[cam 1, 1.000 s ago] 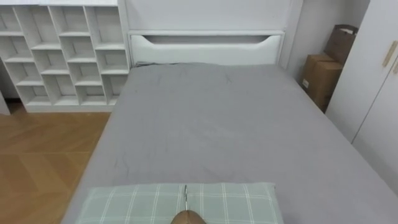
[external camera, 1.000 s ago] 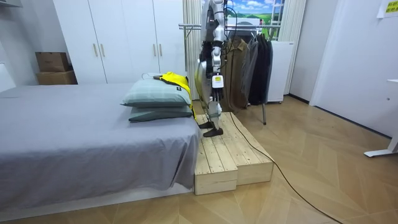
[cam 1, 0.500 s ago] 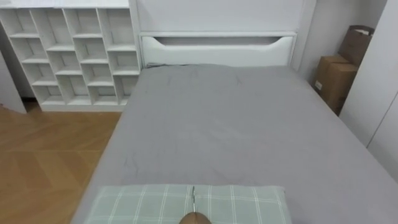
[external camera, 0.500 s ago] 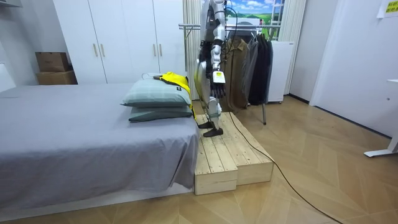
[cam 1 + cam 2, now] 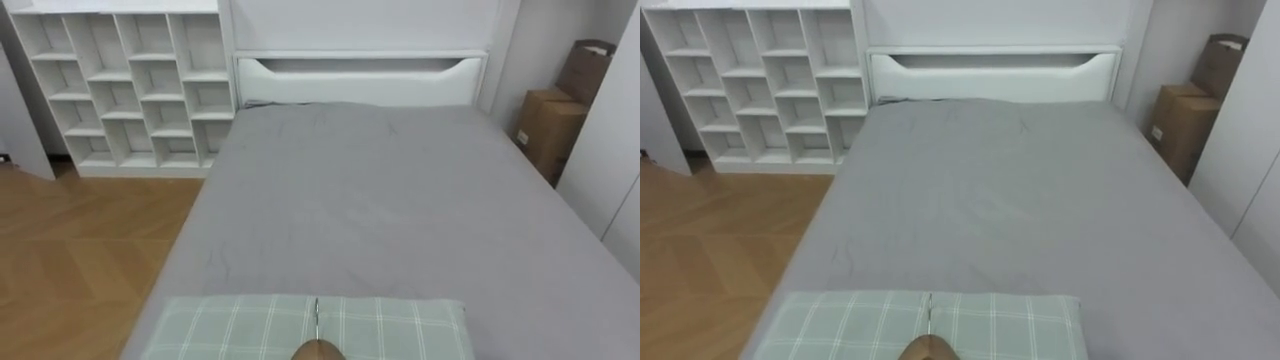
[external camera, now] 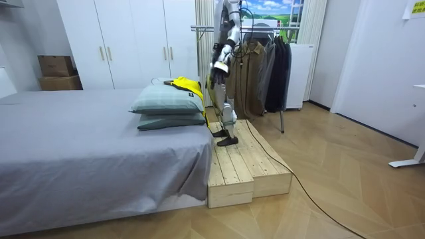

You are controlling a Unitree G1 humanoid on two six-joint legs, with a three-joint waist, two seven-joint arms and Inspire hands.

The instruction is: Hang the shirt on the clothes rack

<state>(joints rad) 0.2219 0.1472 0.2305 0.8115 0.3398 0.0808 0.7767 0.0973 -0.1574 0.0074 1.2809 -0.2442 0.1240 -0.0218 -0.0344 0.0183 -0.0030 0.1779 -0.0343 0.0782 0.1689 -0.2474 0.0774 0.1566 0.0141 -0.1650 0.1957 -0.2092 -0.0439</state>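
Bedroom scene viewed from the pillow end of a grey bed (image 5: 400,220). The robot is seen in the room view standing upright on a wooden platform (image 6: 239,166) set against that end of the bed, facing along the mattress, with a clothes rail (image 6: 206,28) of dark hanging garments (image 6: 265,70) just behind it.

The left hand (image 6: 217,69) is held out in front of the torso, higher than the pillows. Whether its fingers are clenched or released cannot be told at this distance.

A yellow garment (image 6: 188,89) lies draped over the robot-side end of two stacked pillows: a checked green pillow (image 5: 250,325) on top and a darker pillow (image 6: 169,122) beneath. The garment is apart from the left hand.

At the lower edge of the eye views, over the checked pillow, a rounded brown object (image 5: 318,351) with a thin metal stem is seen; it may be part of a clothes hanger.

A white end board (image 5: 360,78) closes the far end of the bed. A white cubby shelf (image 5: 120,90) stands to its left on the wooden floor (image 5: 80,260), cardboard boxes (image 5: 560,110) stand to its right, and a white wardrobe (image 6: 126,40) lines the wall beyond the bed.
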